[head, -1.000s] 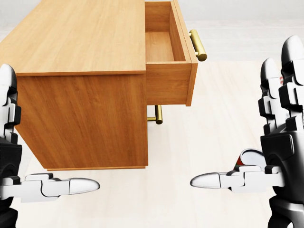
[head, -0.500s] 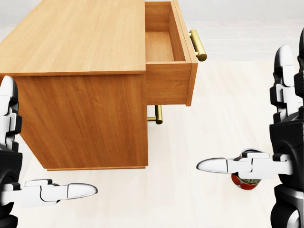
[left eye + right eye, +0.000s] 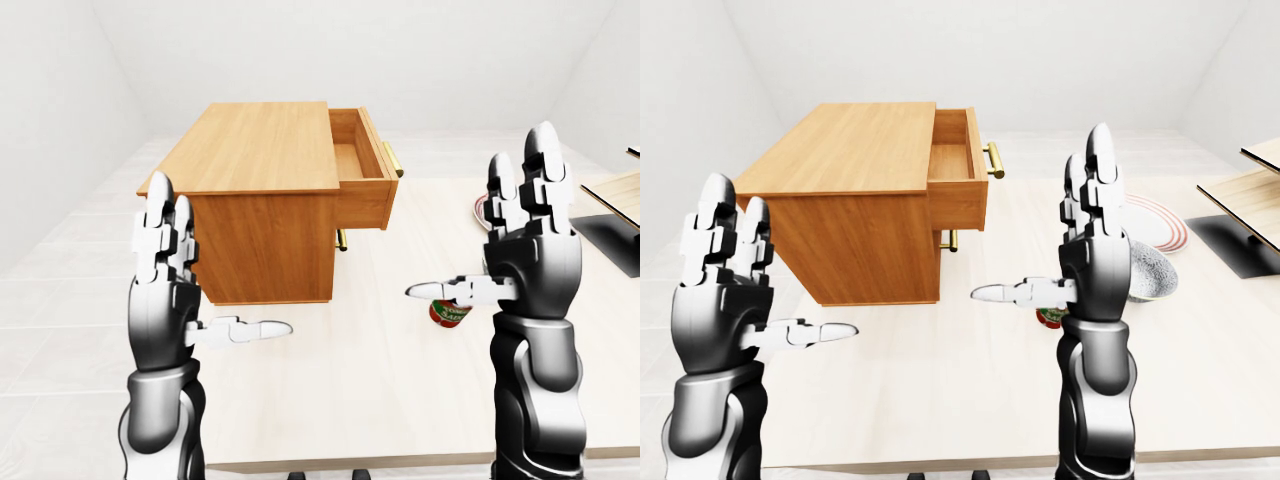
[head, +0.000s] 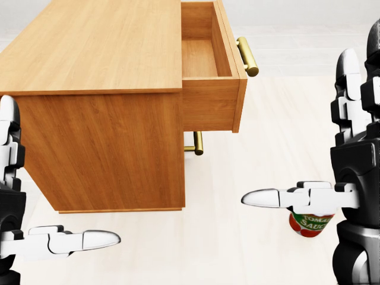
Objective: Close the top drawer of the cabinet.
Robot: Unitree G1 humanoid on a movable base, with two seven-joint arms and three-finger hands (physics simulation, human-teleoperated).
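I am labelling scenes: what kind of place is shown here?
Probably a simulated, bare white room with a test table: a wooden cabinet with its top drawer open, a tomato sauce can and a striped plate.

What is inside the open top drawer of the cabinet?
The top drawer shows only bare wooden floor and walls, with nothing visible on them. The part still inside the cabinet is hidden under its top, so that part cannot be checked.

Your head view cuts off the cabinet (image 4: 95,113) at its left and top edges. The right robot hand (image 4: 332,178) hides the top of the tomato sauce can (image 4: 309,224). In the right-eye view it covers part of the bowl (image 3: 1152,272).
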